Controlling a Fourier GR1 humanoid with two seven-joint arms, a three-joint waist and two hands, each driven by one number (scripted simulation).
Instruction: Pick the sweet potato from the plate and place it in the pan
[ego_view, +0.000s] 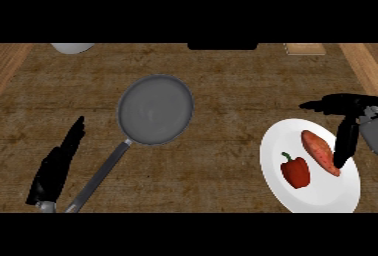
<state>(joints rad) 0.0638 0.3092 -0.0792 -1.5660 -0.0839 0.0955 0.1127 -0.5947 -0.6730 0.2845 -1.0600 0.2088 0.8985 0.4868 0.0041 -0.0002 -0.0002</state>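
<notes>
An orange sweet potato (318, 150) lies on the right half of a white plate (295, 200), beside a red bell pepper (295, 171). My right hand (347, 131) hangs over the plate's upper right edge. Its thumb points down and its tip touches the sweet potato's right side, while the fingers stretch left above the plate, not curled round anything. A grey pan (156, 109) sits left of centre, its handle running down toward the lower left. My left hand (55, 170) rests open at the lower left, fingers up, just left of the pan's handle.
A white bowl's rim (72, 47) shows at the top left. A dark object (221, 46) sits at the top centre and a pale block (305, 48) at the top right. Light wooden strips border the dark counter on both sides.
</notes>
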